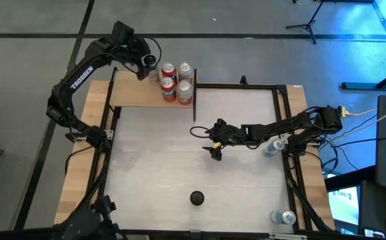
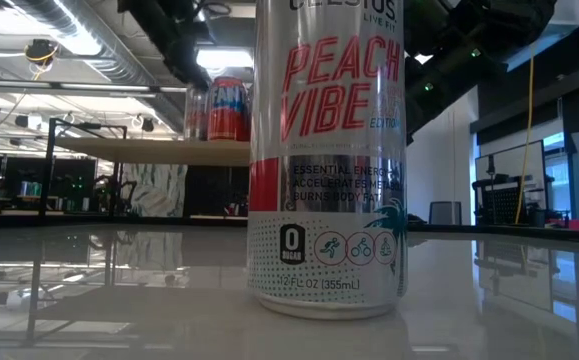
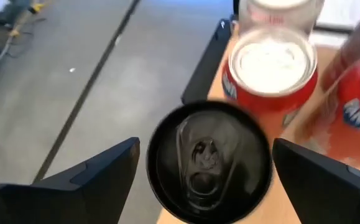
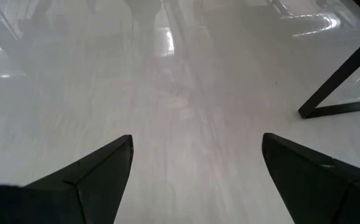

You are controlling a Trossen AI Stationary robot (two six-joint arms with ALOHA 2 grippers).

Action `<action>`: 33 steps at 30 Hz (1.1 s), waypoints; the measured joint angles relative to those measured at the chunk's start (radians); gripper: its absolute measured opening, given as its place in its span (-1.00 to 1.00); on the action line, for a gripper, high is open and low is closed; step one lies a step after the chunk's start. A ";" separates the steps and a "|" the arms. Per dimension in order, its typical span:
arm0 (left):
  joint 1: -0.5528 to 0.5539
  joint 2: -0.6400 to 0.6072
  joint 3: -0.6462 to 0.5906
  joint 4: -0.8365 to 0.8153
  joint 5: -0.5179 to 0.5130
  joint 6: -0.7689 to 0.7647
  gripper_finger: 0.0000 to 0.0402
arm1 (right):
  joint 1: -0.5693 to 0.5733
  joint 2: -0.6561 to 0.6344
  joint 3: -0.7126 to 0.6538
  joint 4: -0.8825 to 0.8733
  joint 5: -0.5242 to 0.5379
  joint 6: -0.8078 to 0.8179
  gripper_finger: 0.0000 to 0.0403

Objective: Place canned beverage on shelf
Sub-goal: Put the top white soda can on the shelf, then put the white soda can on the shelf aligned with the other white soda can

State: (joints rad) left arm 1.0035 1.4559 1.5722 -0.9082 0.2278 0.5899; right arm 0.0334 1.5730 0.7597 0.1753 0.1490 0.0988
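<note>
1. Looking down from the high view: left gripper (image 1: 146, 65) poised at the back-left corner over the shelf (image 1: 136, 95), beside four cans (image 1: 177, 83) packed tight at the board's right end, presumably to leave room for more. Right gripper (image 1: 214, 148) parked low over mid-table, jaws wide, holding nothing. "TROSSEN" legible on the left arm. More cans (image 1: 285, 217) waiting at the table's right edge.

2. Viewed level from the low view: silver can (image 2: 329, 155) upright on the table close to the lens, lettered "PEACH VIBE", "LIVE FIT", "0 SUGAR", "12 FL OZ (355mL)". Raised shelf (image 2: 149, 150) behind, carrying red cans (image 2: 227, 108).

3. Seen from the left wrist view: dark-topped can (image 3: 207, 162) standing on the shelf edge between the fingers (image 3: 92, 180), jaws spread clear of both its sides, apparently just set down. Red cans (image 3: 270, 74) just beyond; partial "ANTA"-like lettering, not fully readable.

4. Seen from the right wrist view: fingers (image 4: 86, 177) wide apart above bare tabletop (image 4: 186, 93); no writing visible.
</note>
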 joint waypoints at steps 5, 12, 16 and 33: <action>-0.030 -0.022 0.082 -0.026 0.000 -0.029 0.78 | 0.000 0.000 0.000 0.000 0.000 0.000 0.77; -0.105 -0.070 0.127 -0.060 0.004 -0.131 0.78 | 0.000 0.000 0.000 0.000 0.000 0.000 0.77; -0.186 -0.088 0.127 -0.121 0.054 -0.146 0.78 | -0.001 0.000 0.000 0.000 0.000 0.000 0.77; -1.019 -0.101 0.033 -0.154 -0.322 -0.622 0.78 | 0.144 -0.079 0.000 -0.126 0.168 -0.097 0.77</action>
State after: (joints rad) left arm -0.0158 1.3548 1.6054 -1.0626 -0.0945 -0.0325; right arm 0.1777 1.4943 0.7601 0.0492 0.3165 0.0017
